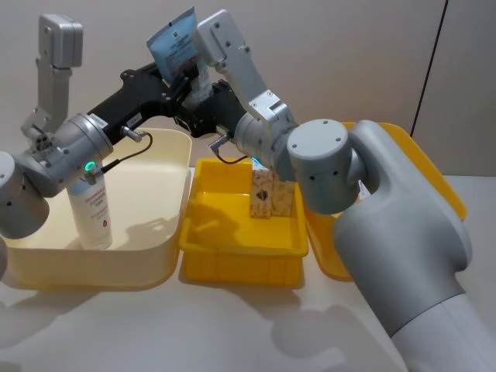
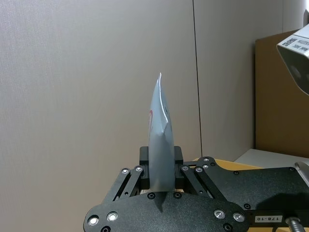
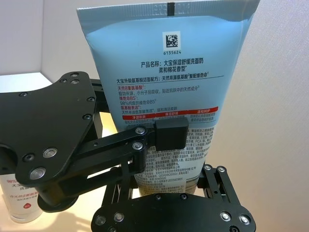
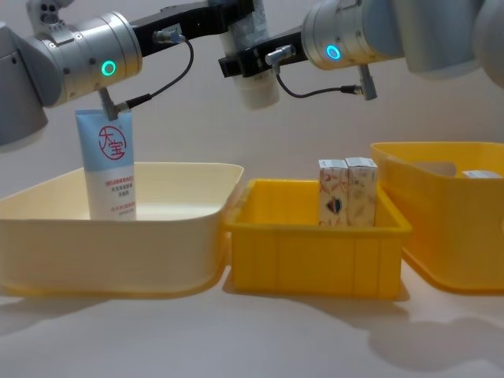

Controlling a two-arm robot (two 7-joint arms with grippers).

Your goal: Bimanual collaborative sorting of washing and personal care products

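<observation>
The pale blue tube (image 3: 166,72) is held crimp-up in the air above the far right corner of the cream tub (image 1: 101,279). The left gripper (image 2: 161,162) pinches its flat middle. The right gripper (image 3: 169,186) is closing around its cap end.

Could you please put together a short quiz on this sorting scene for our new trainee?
1. True or false: the tube with the red circle logo stands upright in the cream tub.
2. How many cartons stand in the small yellow tub? A) one B) two C) four
3. Fill in: the left gripper is shut on a pale blue ____, held up in the air.

Key: 1 true; 2 B; 3 tube.
</observation>
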